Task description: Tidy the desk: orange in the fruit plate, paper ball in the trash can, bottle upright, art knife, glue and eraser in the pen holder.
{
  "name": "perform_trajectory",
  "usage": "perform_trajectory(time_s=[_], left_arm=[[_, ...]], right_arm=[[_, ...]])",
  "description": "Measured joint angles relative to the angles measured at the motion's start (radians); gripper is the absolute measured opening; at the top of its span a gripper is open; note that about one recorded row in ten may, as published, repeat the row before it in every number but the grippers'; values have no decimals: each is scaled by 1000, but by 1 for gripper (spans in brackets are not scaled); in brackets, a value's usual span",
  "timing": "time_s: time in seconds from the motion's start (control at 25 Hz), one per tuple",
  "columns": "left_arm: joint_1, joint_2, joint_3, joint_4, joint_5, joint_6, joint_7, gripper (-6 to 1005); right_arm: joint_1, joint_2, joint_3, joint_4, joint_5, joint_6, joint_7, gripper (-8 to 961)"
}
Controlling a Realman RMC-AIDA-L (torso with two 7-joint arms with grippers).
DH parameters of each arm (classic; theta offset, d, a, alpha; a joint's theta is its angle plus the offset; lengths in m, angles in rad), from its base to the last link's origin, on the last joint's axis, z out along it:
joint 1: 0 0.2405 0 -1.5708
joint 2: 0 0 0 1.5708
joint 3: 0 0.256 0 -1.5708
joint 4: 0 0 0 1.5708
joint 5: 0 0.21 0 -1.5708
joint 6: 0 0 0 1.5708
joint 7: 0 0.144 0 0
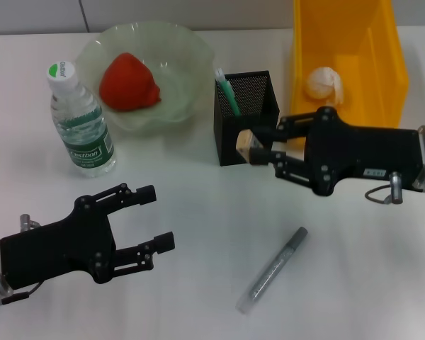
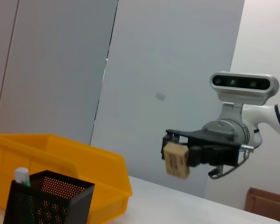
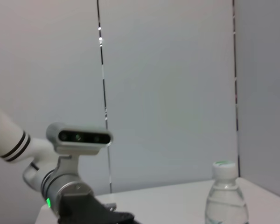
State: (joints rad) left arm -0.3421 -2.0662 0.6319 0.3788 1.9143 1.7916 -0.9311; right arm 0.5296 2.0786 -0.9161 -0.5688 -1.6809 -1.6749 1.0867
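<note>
Right end effector [image 1: 258,150] grips eraser [image 1: 244,142] — beside pen holder [image 1: 245,117].

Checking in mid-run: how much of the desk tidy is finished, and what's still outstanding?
Done: the orange-red fruit sits in the fruit plate, the paper ball lies in the yellow bin, the bottle stands upright, and a green-capped glue stick is in the pen holder. In hand: the right pincer holds the eraser beside the holder's rim. Left: the art knife lies on the desk. The left pincer is open, idle.
</note>
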Motion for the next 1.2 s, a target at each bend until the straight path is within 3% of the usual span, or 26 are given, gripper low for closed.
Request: perform_trajectory(time_s=[0.44,0.84,1.2], left_arm=[[-1,0,0,-1,0,0,-1,803],[-3,0,1,-2,0,6,0,802],[-3,-2,2,-2,0,11,10,802]], right_arm=[[8,5,106,95,99,96,-58,250],[88,2,97,153,147,266,-33,250],[109,2,50,154,144,371,-40,258]])
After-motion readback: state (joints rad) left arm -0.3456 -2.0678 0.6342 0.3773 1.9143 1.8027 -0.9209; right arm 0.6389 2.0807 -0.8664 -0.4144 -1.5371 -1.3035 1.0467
